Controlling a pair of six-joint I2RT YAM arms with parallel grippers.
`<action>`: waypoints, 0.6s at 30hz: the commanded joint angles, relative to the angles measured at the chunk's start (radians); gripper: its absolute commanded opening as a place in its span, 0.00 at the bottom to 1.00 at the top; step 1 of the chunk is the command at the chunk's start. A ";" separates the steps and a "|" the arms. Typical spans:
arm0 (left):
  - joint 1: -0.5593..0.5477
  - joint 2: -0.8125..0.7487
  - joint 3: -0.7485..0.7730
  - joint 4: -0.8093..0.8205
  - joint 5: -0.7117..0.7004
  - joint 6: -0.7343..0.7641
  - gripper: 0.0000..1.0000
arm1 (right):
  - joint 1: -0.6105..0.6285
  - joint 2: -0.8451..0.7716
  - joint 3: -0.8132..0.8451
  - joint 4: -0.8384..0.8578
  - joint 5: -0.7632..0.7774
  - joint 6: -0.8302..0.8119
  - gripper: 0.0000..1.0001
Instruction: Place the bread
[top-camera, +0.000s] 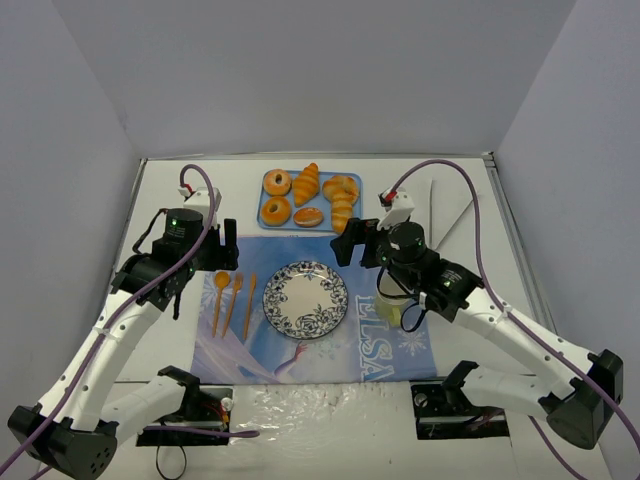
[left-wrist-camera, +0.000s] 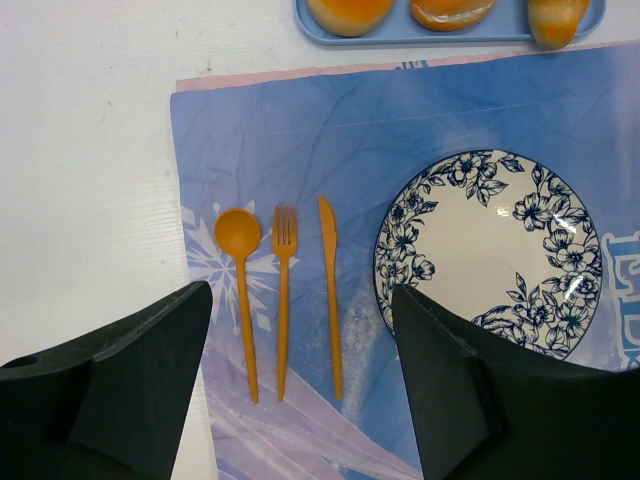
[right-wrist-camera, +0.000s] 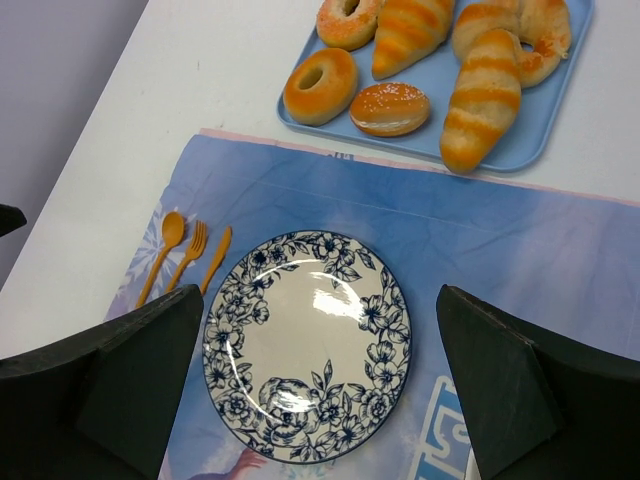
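One blue tray (right-wrist-camera: 555, 95) is carrying six pastries: two ring donuts (right-wrist-camera: 320, 85), three ridged croissant rolls (right-wrist-camera: 480, 95) and one oval bun (right-wrist-camera: 390, 108). One printed placemat (right-wrist-camera: 480, 250) is holding one flowered plate (right-wrist-camera: 240, 290), with one orange spoon (right-wrist-camera: 165, 250), one orange fork (right-wrist-camera: 190, 250) and one orange knife (right-wrist-camera: 215, 258) lying beside it.

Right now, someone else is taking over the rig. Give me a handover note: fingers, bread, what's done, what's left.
Left gripper: fingers open, empty, above the orange cutlery on the blue mat.
Right gripper: fingers open, empty, held above the patterned plate.
Bread: every piece in view lies on the blue tray, beyond the mat's far edge.
Done: nothing placed; the plate is bare.
Left: pick a piece off the tray and set it down, presumably on the plate.
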 joint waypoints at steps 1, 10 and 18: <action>-0.008 -0.009 0.028 0.036 -0.010 -0.005 0.69 | 0.008 -0.022 0.050 0.037 0.081 -0.002 1.00; -0.007 -0.008 0.028 0.036 -0.005 -0.006 0.69 | -0.348 0.176 0.286 -0.054 -0.064 -0.049 1.00; -0.010 -0.002 0.031 0.038 0.028 -0.005 0.69 | -0.594 0.463 0.482 -0.143 0.029 -0.106 1.00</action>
